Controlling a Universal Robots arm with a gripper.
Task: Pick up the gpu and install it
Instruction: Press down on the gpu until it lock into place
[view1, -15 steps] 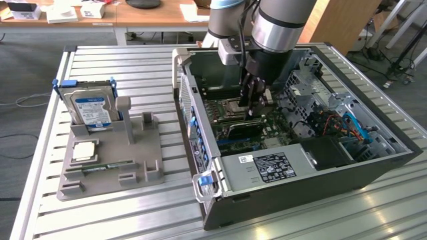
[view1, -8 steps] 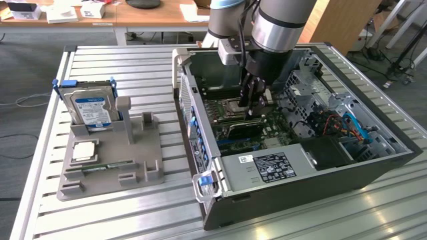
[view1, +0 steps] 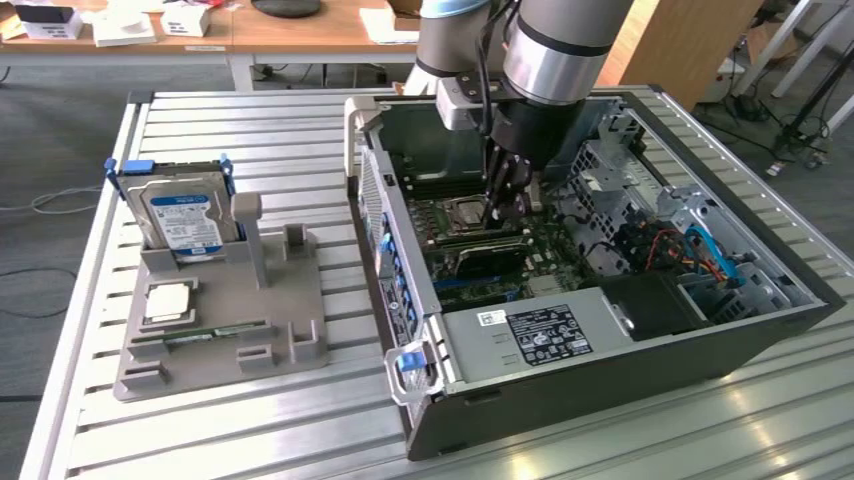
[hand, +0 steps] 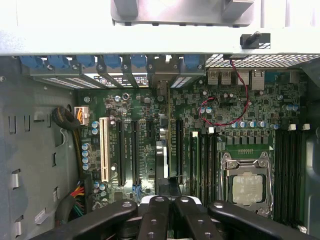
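The gripper (view1: 511, 205) hangs inside the open computer case (view1: 747, 330), hemmed in by the case's side walls, with the power supply (view1: 541, 335) at the near end and the drive cage (view1: 707, 250) with its cables on the exterior view's right. In the wrist view the gpu (hand: 161, 150) stands edge-on ahead of the fingers (hand: 155, 220), flanked closely by black expansion slots (hand: 134, 150) and the white slot (hand: 104, 149). Outside the case, the slatted table (view1: 200, 440) lies open around the grey fixture (view1: 220, 310) and its upright hard drive (view1: 184, 215).

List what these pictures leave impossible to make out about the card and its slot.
- The gpu: the wrist view sees it edge-on, so its face is hidden.
- Slot contact: in the wrist view, the card's own edge covers where it meets the motherboard.
- The gripper: in the exterior view, its dark tip blends with the dark parts behind it.
- The hard drive label: too small to read.
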